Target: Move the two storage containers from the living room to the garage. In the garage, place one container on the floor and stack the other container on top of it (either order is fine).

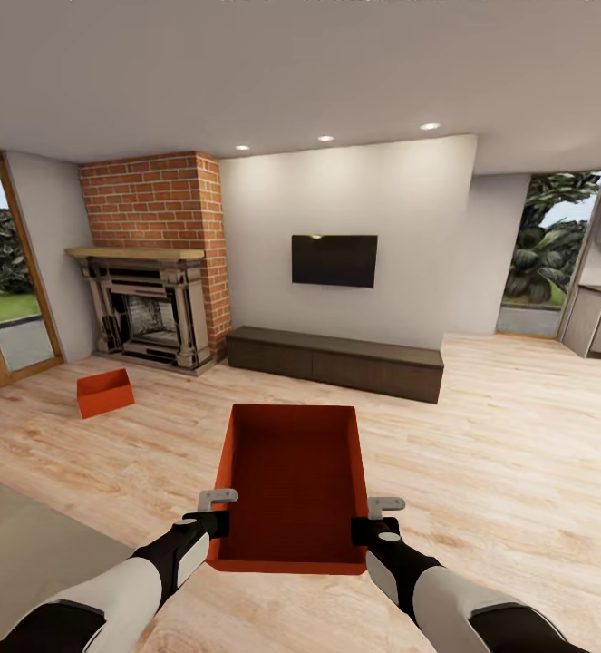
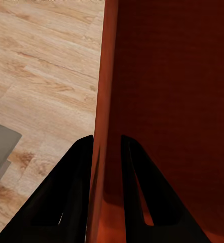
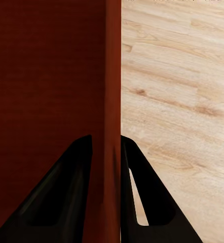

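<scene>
bin (image 1: 293, 481): rigid, thin-walled, likely light; left pincer (image 1: 217, 524) and right pincer (image 1: 362, 531) each pinching a side wall near its rim. spare bin (image 1: 104, 392) on floor.

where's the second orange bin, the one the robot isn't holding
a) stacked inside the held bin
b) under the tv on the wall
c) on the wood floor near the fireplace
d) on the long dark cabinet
c: the second bin sits on the wood floor just in front of the brick fireplace, apart from the held bin gripped by the left gripper and right gripper.
</scene>
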Controlling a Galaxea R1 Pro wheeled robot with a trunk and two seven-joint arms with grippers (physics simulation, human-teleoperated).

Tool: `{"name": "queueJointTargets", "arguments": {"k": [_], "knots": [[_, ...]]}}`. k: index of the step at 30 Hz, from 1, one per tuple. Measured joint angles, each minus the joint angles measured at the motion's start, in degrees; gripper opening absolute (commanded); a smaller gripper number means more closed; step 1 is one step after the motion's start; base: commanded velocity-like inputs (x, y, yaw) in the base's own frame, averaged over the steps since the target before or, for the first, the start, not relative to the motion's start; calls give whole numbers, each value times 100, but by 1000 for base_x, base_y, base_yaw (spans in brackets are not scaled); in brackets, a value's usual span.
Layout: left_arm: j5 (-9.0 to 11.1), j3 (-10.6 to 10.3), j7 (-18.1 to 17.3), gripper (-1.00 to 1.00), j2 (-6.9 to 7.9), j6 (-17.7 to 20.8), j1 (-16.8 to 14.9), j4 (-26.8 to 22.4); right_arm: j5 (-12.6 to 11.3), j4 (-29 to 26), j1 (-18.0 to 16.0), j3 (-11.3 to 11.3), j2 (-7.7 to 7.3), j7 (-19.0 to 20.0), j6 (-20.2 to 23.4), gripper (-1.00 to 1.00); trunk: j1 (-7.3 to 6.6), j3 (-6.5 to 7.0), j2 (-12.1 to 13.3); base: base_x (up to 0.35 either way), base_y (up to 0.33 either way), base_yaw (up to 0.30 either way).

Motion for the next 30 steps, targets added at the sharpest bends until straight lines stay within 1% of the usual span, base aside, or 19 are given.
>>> {"name": "queueJointTargets", "arguments": {"k": [26, 30], "knots": [[2, 0, 0, -100, 0, -3, -3, -1, 0, 0, -5, 1, -2, 5, -3, -100, 1, 230, -6, 0, 0, 0], [3, 1, 0, -100, -1, 5, -3, -1, -3, 1, -5, 1, -4, 10, 3, -100, 1, 249, -5, 0, 0, 0]]}}
